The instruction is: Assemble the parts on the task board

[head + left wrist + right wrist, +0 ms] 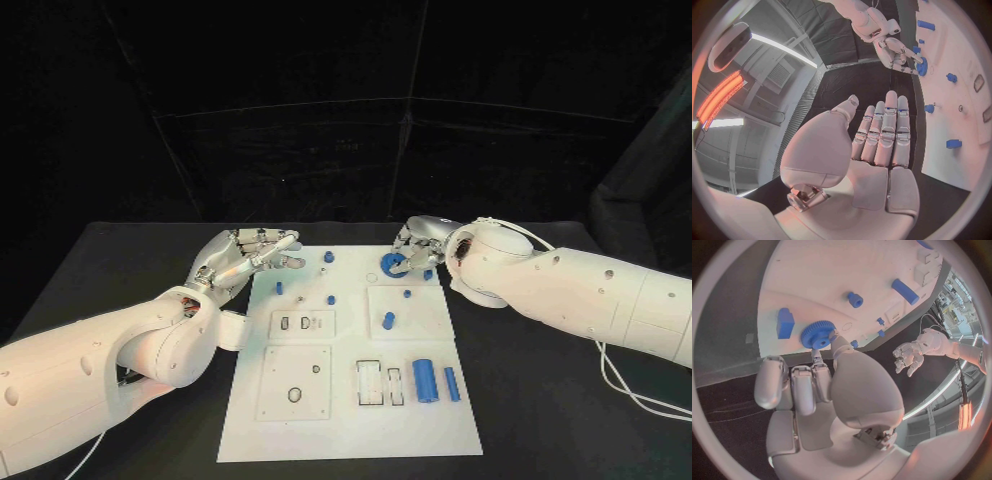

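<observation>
While two blue cylinders [427, 380] lay on the near part of the task board [346, 425] on the black table [548, 420], the left hand [248, 252] hovered beyond its far-left corner, fingers extended and holding nothing. At the far edge, the right hand [418, 248] pinched a blue gear [394, 265] resting on the board.

Robot lab, black-curtained booth [361, 120], black table [130, 260], ceiling strip lights [779, 46]
</observation>
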Motion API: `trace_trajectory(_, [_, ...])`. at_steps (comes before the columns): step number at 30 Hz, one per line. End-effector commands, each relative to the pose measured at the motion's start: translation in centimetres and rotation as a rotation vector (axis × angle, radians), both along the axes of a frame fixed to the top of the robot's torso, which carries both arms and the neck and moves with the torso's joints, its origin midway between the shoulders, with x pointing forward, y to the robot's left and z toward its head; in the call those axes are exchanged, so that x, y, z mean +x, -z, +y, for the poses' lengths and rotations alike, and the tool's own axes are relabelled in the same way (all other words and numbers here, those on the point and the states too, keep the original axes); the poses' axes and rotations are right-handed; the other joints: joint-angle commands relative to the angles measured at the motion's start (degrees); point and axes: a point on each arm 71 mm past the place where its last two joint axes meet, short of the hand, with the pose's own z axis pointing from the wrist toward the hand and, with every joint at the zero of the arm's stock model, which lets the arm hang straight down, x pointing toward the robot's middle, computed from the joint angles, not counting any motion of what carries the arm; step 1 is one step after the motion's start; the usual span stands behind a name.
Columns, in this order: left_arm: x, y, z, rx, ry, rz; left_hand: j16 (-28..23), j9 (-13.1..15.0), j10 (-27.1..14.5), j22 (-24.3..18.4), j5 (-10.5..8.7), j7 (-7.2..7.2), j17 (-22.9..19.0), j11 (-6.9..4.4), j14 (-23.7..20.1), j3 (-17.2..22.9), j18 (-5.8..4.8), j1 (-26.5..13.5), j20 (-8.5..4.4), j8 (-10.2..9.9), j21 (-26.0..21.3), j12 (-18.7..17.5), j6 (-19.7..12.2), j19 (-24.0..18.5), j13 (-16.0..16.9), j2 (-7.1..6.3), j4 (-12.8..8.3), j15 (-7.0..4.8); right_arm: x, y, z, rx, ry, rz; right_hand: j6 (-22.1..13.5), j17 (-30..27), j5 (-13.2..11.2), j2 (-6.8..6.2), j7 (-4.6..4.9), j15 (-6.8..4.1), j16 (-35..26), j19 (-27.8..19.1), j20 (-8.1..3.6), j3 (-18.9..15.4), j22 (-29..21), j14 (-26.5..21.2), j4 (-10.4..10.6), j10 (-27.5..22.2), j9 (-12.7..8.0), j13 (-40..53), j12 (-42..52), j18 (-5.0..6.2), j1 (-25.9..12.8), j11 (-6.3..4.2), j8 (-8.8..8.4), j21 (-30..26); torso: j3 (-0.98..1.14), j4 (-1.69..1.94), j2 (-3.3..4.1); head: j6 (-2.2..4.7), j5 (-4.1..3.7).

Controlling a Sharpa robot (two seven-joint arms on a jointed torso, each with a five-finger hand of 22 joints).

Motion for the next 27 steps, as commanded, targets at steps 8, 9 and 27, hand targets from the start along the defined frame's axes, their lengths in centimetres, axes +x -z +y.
trace_trajectory(8, [0.0,0.0,-0.2,-0.001,0.024,0.003,-0.26,-0.05,-0.01,-0.08,-0.09,0.42,0.08,0.39,-0.54,0.1,0.33,-0.18,0.35,-0.36,-0.4,-0.42,-0.01,-0.11,-0.03,0.62,-0.17,0.05,-0.1,-0.1,0.1,-0.122,-0.022,-0.057,1.76,4.61,-1.48,0.82,-0.14,0.07,0.37,0.54,-0.14,3.1,1.07,4.06,-3.75,1.26,-0.04,7.21,1.45,-0.98,2.94,-0.26,0.8,0.66,0.02,-0.03,-0.02,-0.25,-0.22])
trace_trajectory(9, [0.0,0.0,-0.2,-0.001,0.024,0.004,-0.26,-0.05,-0.01,-0.08,-0.09,0.42,0.08,0.39,-0.54,0.1,0.33,-0.18,0.35,-0.36,-0.4,-0.42,-0.01,-0.11,-0.03,0.62,-0.17,0.05,-0.2,-0.2,0.2,-0.131,-0.027,-0.071,1.96,4.68,-1.73,0.92,-0.12,0.07,0.39,0.55,-0.14,3.64,1.17,4.07,-4.15,1.37,-0.08,7.43,1.62,-1.0,3.08,-0.28,0.83,0.71,0.02,-0.03,-0.01,-0.25,-0.21])
trace_trajectory(27, [-0.1,0.0,-0.2,0.0,0.026,0.007,-0.42,-0.06,-0.08,-0.15,-0.09,0.43,0.13,0.42,-0.62,0.21,0.33,-0.15,0.38,-0.46,-0.48,-0.55,-0.08,-0.16,-0.05,0.65,-0.3,0.08,-1.6,-1.8,2.8,-0.024,-0.103,-0.223,5.69,5.15,-1.17,1.44,-1.18,-0.52,0.57,1.53,-0.57,7.28,3.68,4.16,-3.94,2.66,-0.09,9.42,3.27,-1.43,-1.19,-1.08,1.7,1.94,-0.07,-0.01,-0.07,-0.24,0.12])
